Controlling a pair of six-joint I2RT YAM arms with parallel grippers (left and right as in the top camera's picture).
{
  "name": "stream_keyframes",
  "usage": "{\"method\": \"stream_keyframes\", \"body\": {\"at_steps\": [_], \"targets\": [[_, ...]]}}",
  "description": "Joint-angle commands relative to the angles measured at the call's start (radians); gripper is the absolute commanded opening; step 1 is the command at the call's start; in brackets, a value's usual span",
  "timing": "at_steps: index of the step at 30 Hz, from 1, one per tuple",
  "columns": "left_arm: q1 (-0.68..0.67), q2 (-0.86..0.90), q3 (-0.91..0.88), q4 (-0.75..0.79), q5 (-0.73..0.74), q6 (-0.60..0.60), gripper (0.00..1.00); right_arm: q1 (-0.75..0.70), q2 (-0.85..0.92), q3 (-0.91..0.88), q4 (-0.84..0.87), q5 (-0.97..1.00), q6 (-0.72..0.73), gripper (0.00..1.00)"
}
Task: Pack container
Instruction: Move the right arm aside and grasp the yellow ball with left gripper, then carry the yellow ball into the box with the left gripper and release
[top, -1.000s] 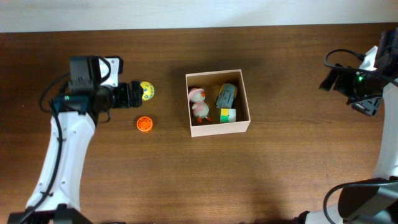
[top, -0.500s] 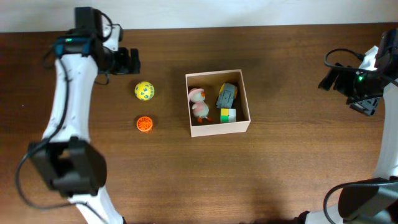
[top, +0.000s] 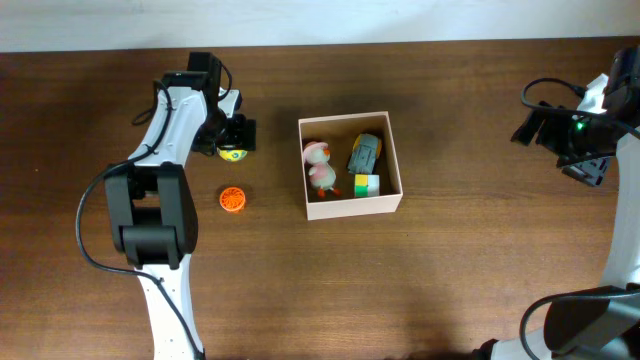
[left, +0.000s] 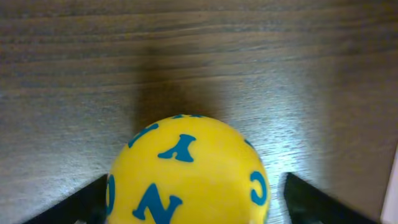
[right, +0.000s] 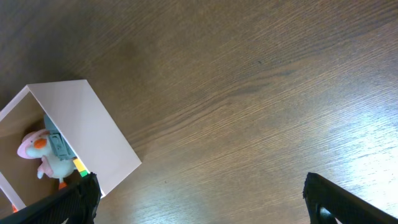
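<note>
The container (top: 355, 207) is a square pale cream box at mid-table, and its outer wall also shows in the right wrist view (right: 87, 130). It holds a pink and white duck toy (top: 320, 165), a grey-green toy (top: 364, 153) and a yellow and green block (top: 366, 184). A yellow ball with blue letters (top: 232, 154) lies on the table left of the box. My left gripper (top: 237, 135) is open and straddles the ball (left: 186, 168). One finger is at its side and a gap remains on the other. My right gripper (top: 540, 128) is open and empty at the far right.
An orange ridged disc (top: 232, 199) lies on the table just in front of the ball. The dark wooden table (top: 450, 280) stretches around the box. A pale wall edge runs along the back.
My left arm swung away towards the back, then came back over the yellow ball from behind. The ball, the disc, the box and the right arm have not moved.
</note>
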Motion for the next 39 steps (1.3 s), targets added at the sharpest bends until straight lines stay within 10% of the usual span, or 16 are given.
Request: {"method": "stream_keyframes", "body": {"at_steps": [1, 10, 26, 39], "targets": [[0.004, 0.008, 0.014, -0.003, -0.009, 0.017, 0.61, -0.003, 0.002, -0.003, 0.000, -0.008, 0.008, 0.99], [0.004, 0.004, 0.046, -0.044, -0.009, 0.016, 0.34, -0.003, 0.002, -0.003, 0.000, -0.008, 0.008, 0.99], [-0.235, -0.130, 0.567, -0.461, -0.008, -0.151, 0.27, -0.003, 0.002, -0.003, 0.000, -0.008, 0.008, 0.99], [-0.465, -0.122, 0.206, -0.104, -0.122, -0.365, 0.27, -0.003, 0.002, -0.003, 0.000, -0.008, 0.008, 0.99]]}}
